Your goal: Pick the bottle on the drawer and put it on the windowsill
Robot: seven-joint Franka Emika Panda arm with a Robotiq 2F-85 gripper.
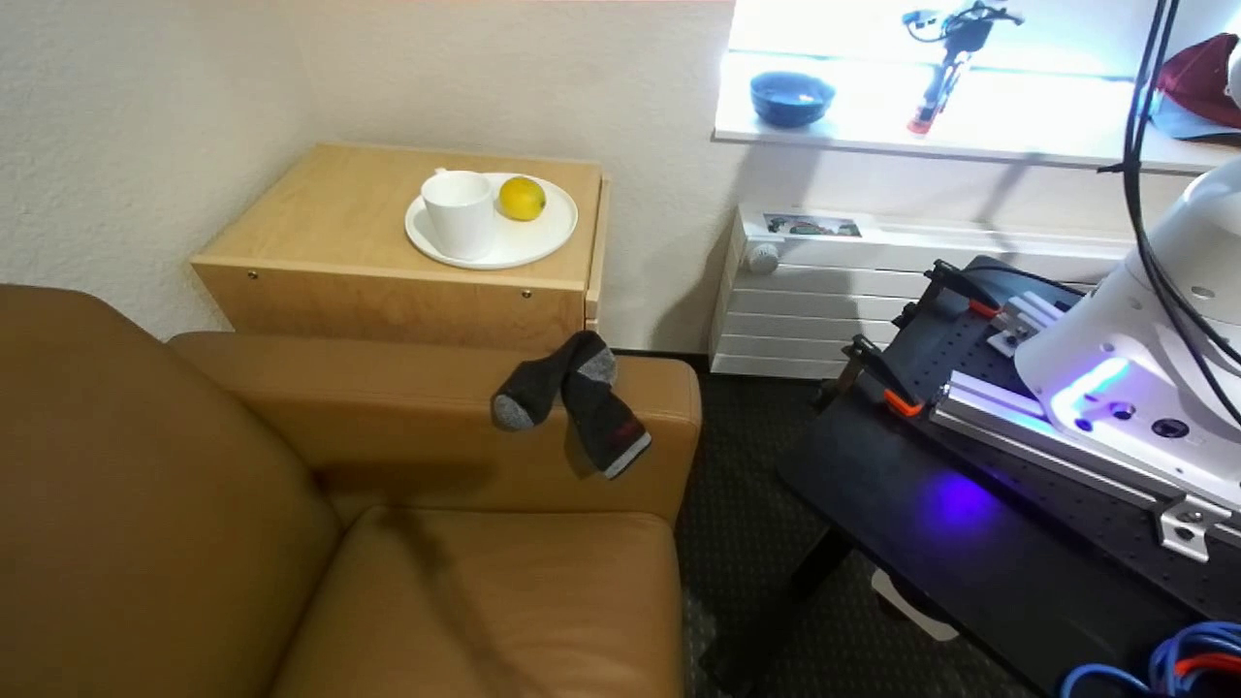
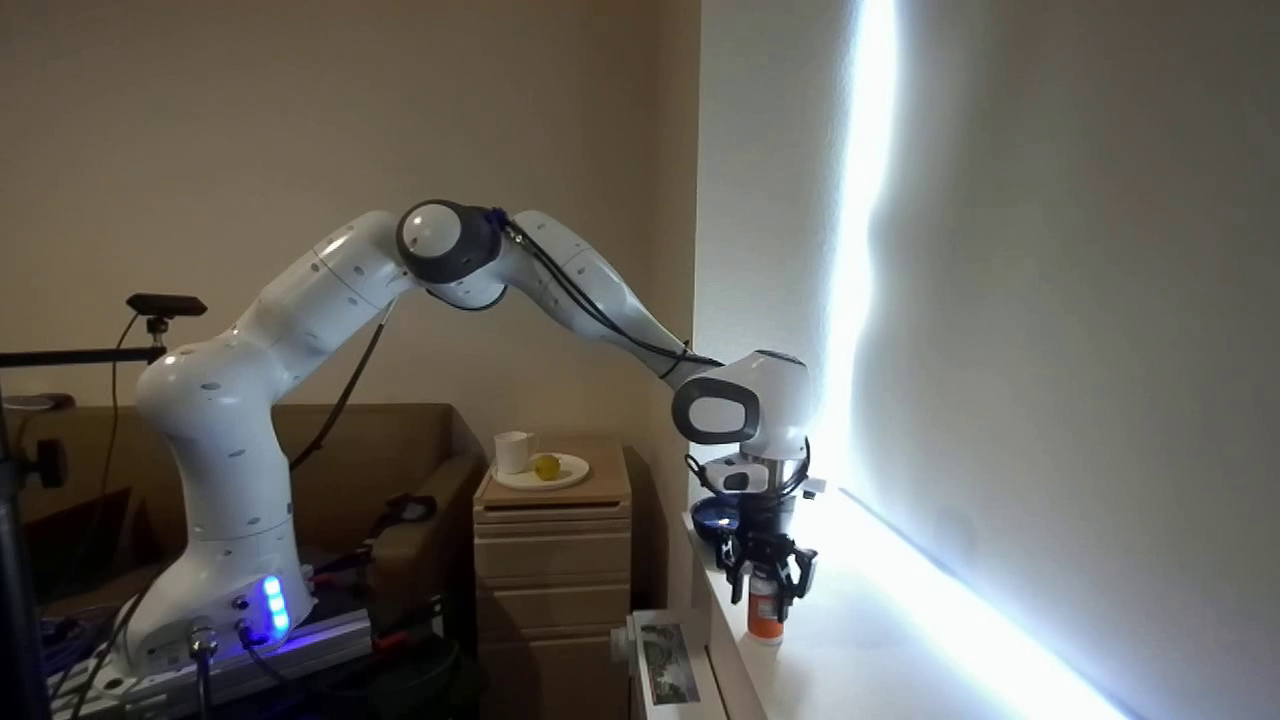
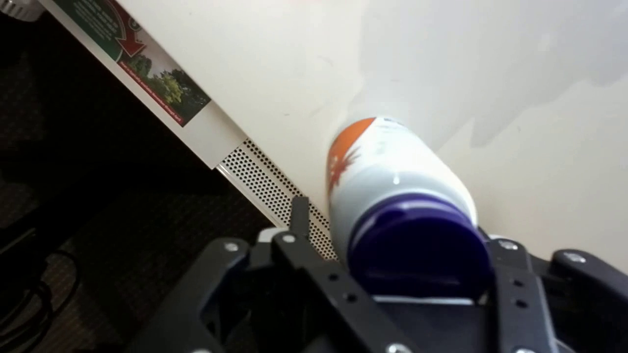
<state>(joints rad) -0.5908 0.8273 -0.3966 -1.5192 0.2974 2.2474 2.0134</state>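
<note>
Card (image 3: 152,73) on radiator (image 1: 824,305): red arrow (image 3: 131,46); lettering (image 3: 100,24) too small to read.

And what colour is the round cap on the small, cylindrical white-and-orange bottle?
Dark bluish purple; the round cap shows best in the wrist view.

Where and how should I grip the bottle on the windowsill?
I'd grip the bottle by its round body, below the dark purple cap, coming from above: it stands upright on the windowsill, cap up, and the open gripper straddles it.
</note>
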